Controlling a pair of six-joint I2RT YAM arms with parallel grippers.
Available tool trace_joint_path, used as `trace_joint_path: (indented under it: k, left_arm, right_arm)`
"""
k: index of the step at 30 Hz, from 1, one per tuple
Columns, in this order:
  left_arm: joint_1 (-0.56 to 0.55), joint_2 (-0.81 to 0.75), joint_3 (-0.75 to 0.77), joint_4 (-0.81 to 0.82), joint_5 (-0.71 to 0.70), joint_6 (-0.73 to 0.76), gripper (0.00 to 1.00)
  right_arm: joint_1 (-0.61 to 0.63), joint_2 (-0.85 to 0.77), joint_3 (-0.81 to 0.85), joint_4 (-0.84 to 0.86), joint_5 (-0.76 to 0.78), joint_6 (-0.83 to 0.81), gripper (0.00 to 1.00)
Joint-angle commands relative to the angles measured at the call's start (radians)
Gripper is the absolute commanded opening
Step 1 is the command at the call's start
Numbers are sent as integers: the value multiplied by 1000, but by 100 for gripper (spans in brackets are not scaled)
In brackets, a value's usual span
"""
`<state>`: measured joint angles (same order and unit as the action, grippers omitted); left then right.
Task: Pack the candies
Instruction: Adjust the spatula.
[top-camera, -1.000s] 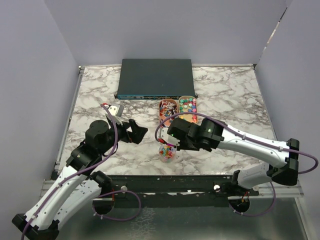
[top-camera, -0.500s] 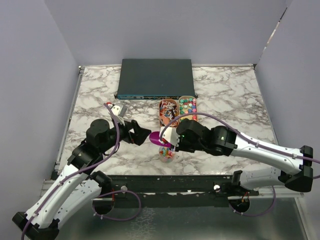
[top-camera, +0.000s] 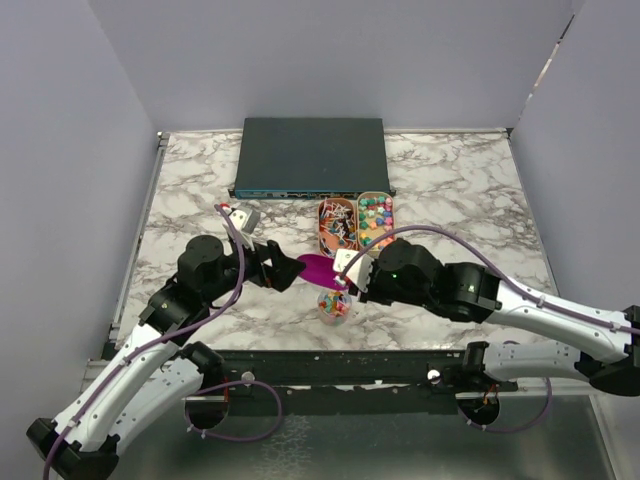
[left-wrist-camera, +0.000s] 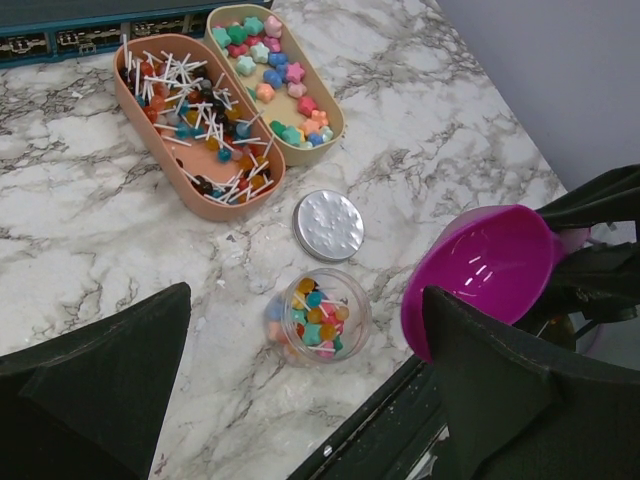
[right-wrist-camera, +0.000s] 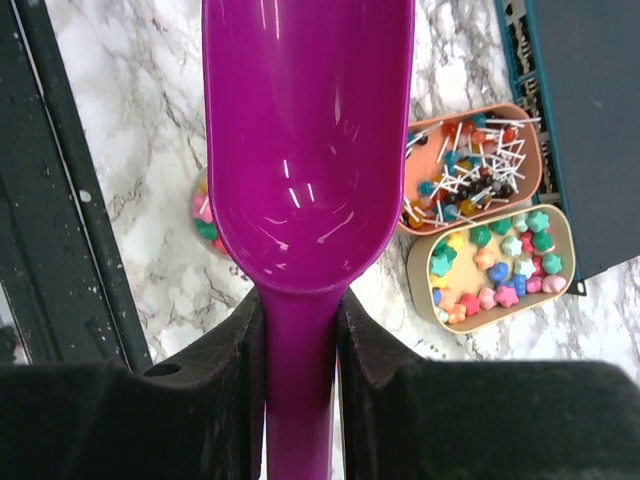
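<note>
The candies (left-wrist-camera: 272, 68) are small pastel sweets, many star-shaped, in a tan oval tray (left-wrist-camera: 336, 122); they also show in the top view (top-camera: 376, 213) and the right wrist view (right-wrist-camera: 497, 262). A clear jar (left-wrist-camera: 318, 315) near the front edge holds mixed sweets and lollipops; it also shows in the top view (top-camera: 334, 305). My right gripper (right-wrist-camera: 300, 300) is shut on the handle of the empty purple scoop (right-wrist-camera: 305, 140), held above the jar. My left gripper (left-wrist-camera: 300, 400) is open and empty, its right finger (left-wrist-camera: 520, 400) close beside the scoop bowl (left-wrist-camera: 485, 270).
A salmon-pink tray (left-wrist-camera: 128, 95) of lollipops lies beside the candy tray. The jar's silver lid (left-wrist-camera: 328, 225) lies on the marble between the trays and the jar. A dark flat box (top-camera: 312, 155) stands at the back. The black table edge (left-wrist-camera: 390, 420) runs close to the jar.
The right arm has turned the scoop above the jar. The left gripper has moved right, closer to the scoop.
</note>
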<state>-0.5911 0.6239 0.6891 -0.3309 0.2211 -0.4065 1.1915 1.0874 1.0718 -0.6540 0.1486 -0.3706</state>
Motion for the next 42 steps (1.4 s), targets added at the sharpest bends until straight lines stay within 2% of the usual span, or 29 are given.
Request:
trace_joint_path:
  k: [1, 14, 26, 29, 42]
  left_arm:
    - [4, -1, -9, 20, 22, 5, 98]
    - [4, 10, -10, 20, 22, 3, 98]
    - [4, 16, -10, 20, 26, 4, 98]
    - [4, 14, -10, 20, 24, 4, 98]
    - [4, -1, -9, 15, -8, 2, 99]
  right_arm:
    - [7, -74, -26, 108, -25, 12, 0]
    - [6, -273, -188, 388, -196, 28, 1]
    - [6, -372, -243, 527, -328, 53, 0]
    - [7, -369, -255, 530, -300, 50, 1]
    - [6, -212, -202, 308, -74, 109, 1]
